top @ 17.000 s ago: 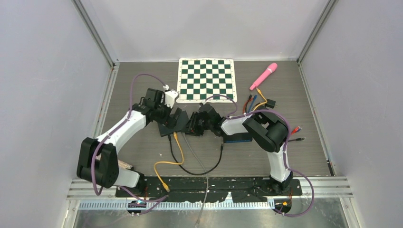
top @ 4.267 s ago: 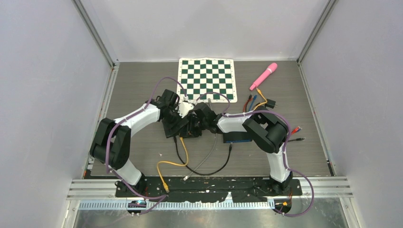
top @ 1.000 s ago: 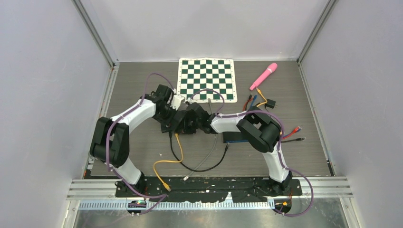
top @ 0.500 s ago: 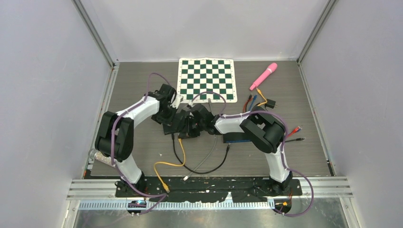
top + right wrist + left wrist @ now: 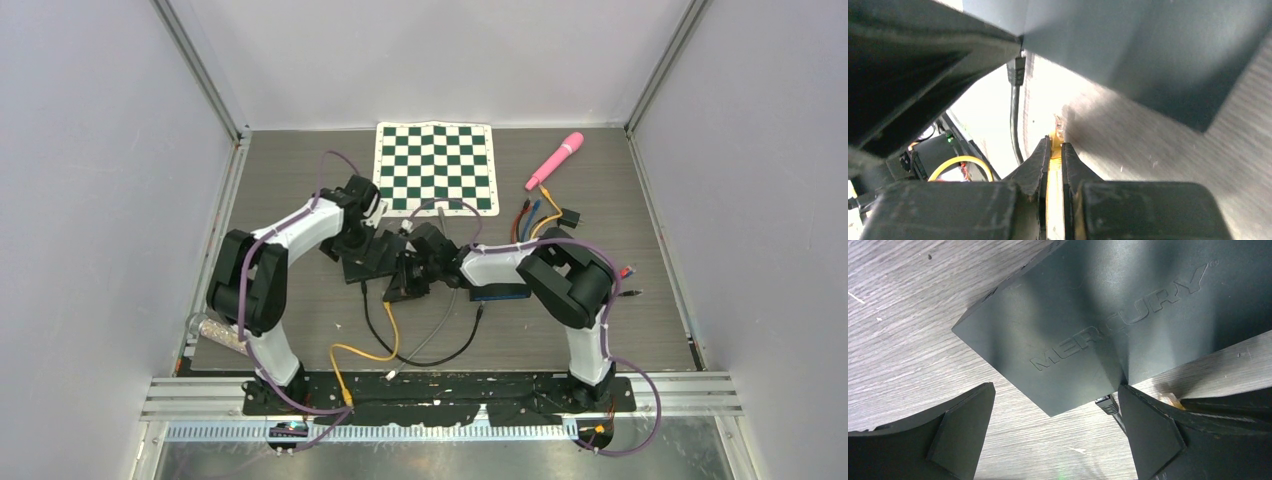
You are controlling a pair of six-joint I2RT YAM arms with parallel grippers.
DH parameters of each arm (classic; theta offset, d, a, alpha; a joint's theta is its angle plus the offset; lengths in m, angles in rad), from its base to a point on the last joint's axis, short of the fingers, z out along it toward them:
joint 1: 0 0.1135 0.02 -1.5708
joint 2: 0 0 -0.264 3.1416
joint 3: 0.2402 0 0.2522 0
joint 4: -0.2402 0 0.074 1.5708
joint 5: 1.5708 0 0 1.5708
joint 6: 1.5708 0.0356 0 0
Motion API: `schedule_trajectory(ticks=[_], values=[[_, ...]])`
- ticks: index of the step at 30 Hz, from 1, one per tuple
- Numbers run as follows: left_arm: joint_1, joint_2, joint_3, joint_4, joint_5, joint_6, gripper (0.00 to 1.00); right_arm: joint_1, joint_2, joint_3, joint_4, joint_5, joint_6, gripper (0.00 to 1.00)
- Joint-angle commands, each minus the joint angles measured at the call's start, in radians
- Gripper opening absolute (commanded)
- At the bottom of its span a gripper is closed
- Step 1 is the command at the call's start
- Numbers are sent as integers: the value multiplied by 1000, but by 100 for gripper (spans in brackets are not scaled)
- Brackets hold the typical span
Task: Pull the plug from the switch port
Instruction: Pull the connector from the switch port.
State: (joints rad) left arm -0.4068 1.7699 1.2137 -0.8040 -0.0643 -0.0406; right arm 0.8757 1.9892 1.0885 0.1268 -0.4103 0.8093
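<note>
While the right gripper is clamped on the yellow plug, its clear tip sits apart from the switch, so we judge it out of the port. The left gripper is spread wide astride the switch, and we see only its right finger touching it.

Risks, as we judge them:
- The pinch is narrow, so the plug may twist or slip.
- The switch is unclamped and may slide if the black cable, which is plugged in, drags it.

Hidden:
- We cannot make out the port face or the latch tab.
- From overhead, the arms cover both grippers.
</note>
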Motion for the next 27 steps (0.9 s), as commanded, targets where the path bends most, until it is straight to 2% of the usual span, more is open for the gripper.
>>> schedule_trajectory(ticks=[1,7,15,19,23,27], values=[[-3,-38,-46,116,29,-27,100,-14,-148,-40,24,8,-46,5],[19,-265,-133,268,22,-87,100,-37,-398,-128,62,3,-136,5],[121,-560,-255,411,16,-184,100,-89,-755,-189,74,-126,-217,5],[153,-700,-318,456,-29,-202,99,-190,-923,-163,57,-248,-232,5],[171,-750,-321,422,-55,-192,100,-284,-1011,-61,-106,-326,-298,5],[171,-773,-338,420,-61,-194,100,-320,-1001,45,-322,-285,-410,5]])
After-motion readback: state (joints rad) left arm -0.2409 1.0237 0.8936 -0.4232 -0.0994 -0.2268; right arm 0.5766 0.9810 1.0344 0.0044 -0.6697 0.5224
